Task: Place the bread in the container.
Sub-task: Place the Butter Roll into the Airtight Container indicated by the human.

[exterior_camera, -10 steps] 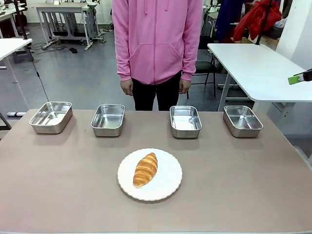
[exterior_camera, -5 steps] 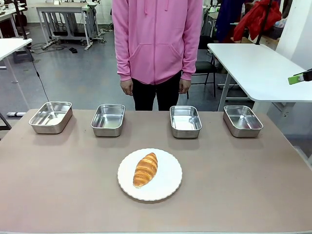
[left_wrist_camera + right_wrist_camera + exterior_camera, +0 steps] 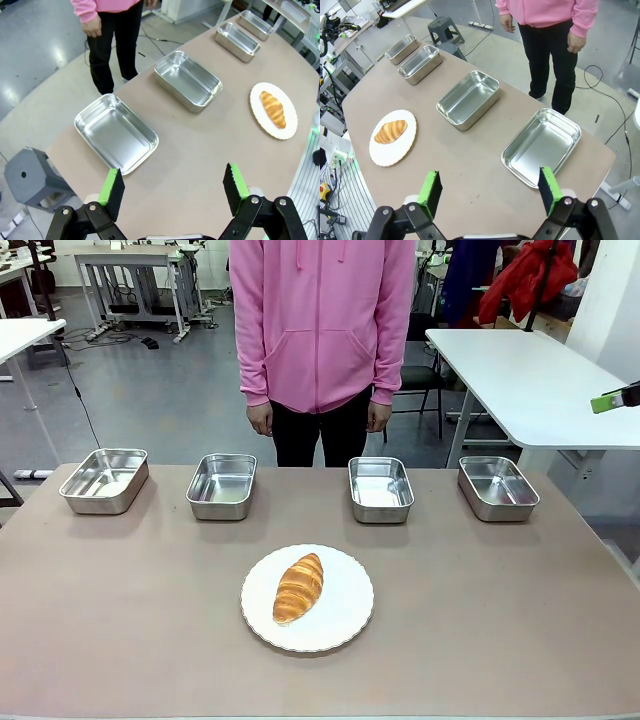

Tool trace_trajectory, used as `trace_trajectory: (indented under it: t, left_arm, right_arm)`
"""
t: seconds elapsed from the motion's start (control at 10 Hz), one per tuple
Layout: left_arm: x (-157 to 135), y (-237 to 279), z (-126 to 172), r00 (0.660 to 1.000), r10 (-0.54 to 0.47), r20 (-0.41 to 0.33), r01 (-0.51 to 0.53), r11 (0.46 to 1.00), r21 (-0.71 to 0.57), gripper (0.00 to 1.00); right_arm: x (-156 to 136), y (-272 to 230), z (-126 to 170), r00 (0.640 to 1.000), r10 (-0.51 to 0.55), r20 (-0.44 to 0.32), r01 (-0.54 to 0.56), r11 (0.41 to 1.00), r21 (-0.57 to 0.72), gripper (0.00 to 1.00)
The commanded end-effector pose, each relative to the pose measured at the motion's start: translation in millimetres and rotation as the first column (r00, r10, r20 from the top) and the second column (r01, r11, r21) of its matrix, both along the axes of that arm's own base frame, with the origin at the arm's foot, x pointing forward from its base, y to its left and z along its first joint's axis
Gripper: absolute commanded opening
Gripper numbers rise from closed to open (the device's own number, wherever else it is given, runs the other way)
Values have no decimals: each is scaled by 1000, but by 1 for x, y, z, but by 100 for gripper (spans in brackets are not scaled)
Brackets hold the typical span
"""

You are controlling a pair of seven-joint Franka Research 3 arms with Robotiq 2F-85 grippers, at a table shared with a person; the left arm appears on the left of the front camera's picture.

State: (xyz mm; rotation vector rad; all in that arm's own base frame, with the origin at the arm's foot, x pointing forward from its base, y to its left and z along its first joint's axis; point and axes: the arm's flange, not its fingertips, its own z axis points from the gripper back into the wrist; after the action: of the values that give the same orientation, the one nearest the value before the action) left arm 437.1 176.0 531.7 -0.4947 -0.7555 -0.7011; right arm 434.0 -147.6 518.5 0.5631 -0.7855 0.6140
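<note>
Hovering above the left end of the table (image 3: 500, 630), the left gripper (image 3: 172, 184) has its jaws spread wide, with nothing between the green pads (image 3: 108, 186). Just beyond its fingers in the left wrist view lies the leftmost tray (image 3: 116, 134), empty, its long side running towards the table's far edge.

The right gripper (image 3: 489, 187) hangs the same way over the right end: jaws wide apart, nothing held. The rightmost tray (image 3: 542, 146) sits just ahead of it, also empty.

Four steel trays stand in one row along the far edge, apart from one another. In the front view, left to right:
- leftmost tray (image 3: 104, 480)
- second tray (image 3: 222, 485)
- third tray (image 3: 381, 489)
- rightmost tray (image 3: 498, 487)

All four are empty. They look alike, and I cannot tell which one is meant as the container.

The bread (image 3: 299, 587) lies on a round white plate (image 3: 352, 618) at mid-table, on the robot's side of the tray row and well apart from every tray. It lies tilted, one end pointing towards the gap between the second and third trays. Both wrist views confirm it: bread (image 3: 273, 108) on the plate (image 3: 289, 131), and bread (image 3: 390, 131) on the plate (image 3: 390, 156). Neither gripper is near it.

A person (image 3: 322, 330) in a pink hooded top stands behind the far edge, roughly opposite the plate. Both arms hang down, with one hand (image 3: 261, 421) and the other hand (image 3: 378, 418) at hip level, clear of the table.
</note>
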Motion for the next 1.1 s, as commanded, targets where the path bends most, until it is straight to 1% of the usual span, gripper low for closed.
trace_trajectory:
  t: [0.0,1.0]
  left_arm:
    - [1,-1,1,1000,-5,4,5,1000,-4,100]
    - [1,-1,1,1000,-5,4,5,1000,-4,100]
  right_arm:
    - [2,0,1,1000,2,13,-2,1000,16,100]
    - [2,0,1,1000,2,13,-2,1000,16,100]
